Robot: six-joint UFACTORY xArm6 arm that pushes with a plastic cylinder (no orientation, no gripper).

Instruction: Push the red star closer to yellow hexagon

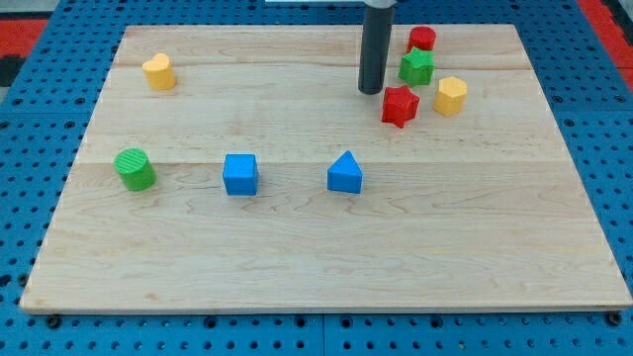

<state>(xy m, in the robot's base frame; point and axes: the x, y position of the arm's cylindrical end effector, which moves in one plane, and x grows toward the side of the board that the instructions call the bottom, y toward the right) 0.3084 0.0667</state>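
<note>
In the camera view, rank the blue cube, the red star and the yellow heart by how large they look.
1. blue cube: looks largest, though it sits nearer the view's bottom, which may inflate it.
2. red star and yellow heart: look about alike, too close to rank.

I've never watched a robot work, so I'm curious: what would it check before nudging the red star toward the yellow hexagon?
1. My tip sits on the far side of the red star from the yellow hexagon: ok.
2. Tip touching star: cannot tell.
3. Gap between star and hexagon free of blocks: ok.
4. Green star clear of the path: ok, though close.
5. Hexagon has board behind it: ok.
</note>
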